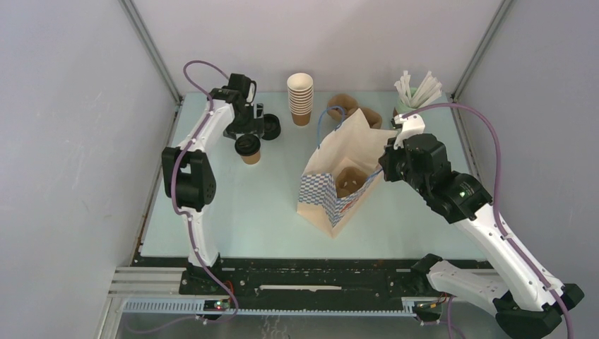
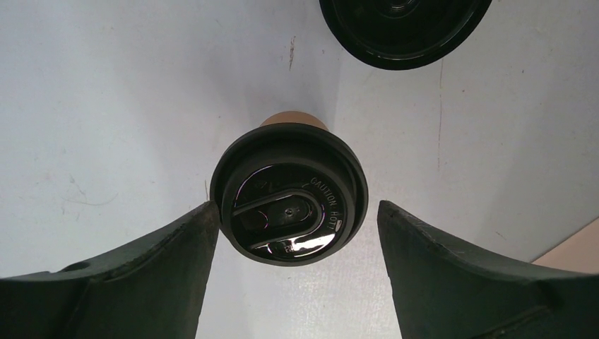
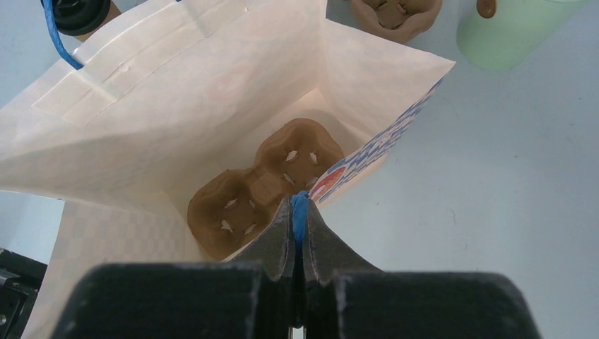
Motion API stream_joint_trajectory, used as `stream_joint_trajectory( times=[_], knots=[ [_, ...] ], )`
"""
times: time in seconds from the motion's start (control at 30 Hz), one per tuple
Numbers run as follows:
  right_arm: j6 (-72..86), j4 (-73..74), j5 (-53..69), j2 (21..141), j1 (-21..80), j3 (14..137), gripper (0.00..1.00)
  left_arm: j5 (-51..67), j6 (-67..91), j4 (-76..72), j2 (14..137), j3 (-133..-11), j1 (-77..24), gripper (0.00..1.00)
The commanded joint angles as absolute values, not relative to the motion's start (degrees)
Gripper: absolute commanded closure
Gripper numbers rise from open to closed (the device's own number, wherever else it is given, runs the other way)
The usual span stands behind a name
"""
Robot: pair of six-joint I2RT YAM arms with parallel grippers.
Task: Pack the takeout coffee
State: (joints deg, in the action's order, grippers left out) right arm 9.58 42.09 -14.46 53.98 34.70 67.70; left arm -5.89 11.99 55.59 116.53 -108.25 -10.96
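Observation:
The takeout coffee (image 1: 247, 149), a brown kraft cup with a black lid (image 2: 288, 192), stands upright on the table at the back left. My left gripper (image 1: 248, 127) hangs over it, open, with its jaws well apart on either side of the lid and not touching it (image 2: 297, 206). A white paper bag (image 1: 339, 169) with a blue check pattern stands open mid-table. A brown pulp cup tray (image 3: 261, 183) lies at its bottom. My right gripper (image 3: 299, 201) is shut on the bag's blue handle (image 3: 299, 212) at the bag's right rim (image 1: 387, 161).
A stack of kraft cups (image 1: 300, 99) stands at the back. A loose black lid (image 1: 270, 127) lies just beside the coffee. Behind the bag are spare pulp trays (image 1: 342, 106) and a pale green cup with white straws (image 1: 413, 99). White walls close in both sides.

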Motion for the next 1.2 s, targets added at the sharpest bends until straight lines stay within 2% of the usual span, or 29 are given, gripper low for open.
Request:
stream_joint_trajectory(
  times=[0.0,0.43,0.7,1.17],
  knots=[
    [10.4,42.3,-14.1,54.4,34.2,69.4,1.00,-7.6,12.0,54.9,115.1,-106.4,-10.8,0.13],
    [10.6,42.3,-13.7,54.3,34.0,69.4,1.00,-7.3,12.0,54.3,116.9,-106.6,-10.8,0.23],
    [10.7,42.4,-13.5,54.5,33.9,69.5,1.00,-8.2,11.5,54.6,117.0,-106.3,-10.8,0.18],
    [10.8,42.4,-13.5,54.4,33.8,69.5,0.98,-7.5,11.5,54.6,117.9,-106.2,-10.8,0.20]
  ],
)
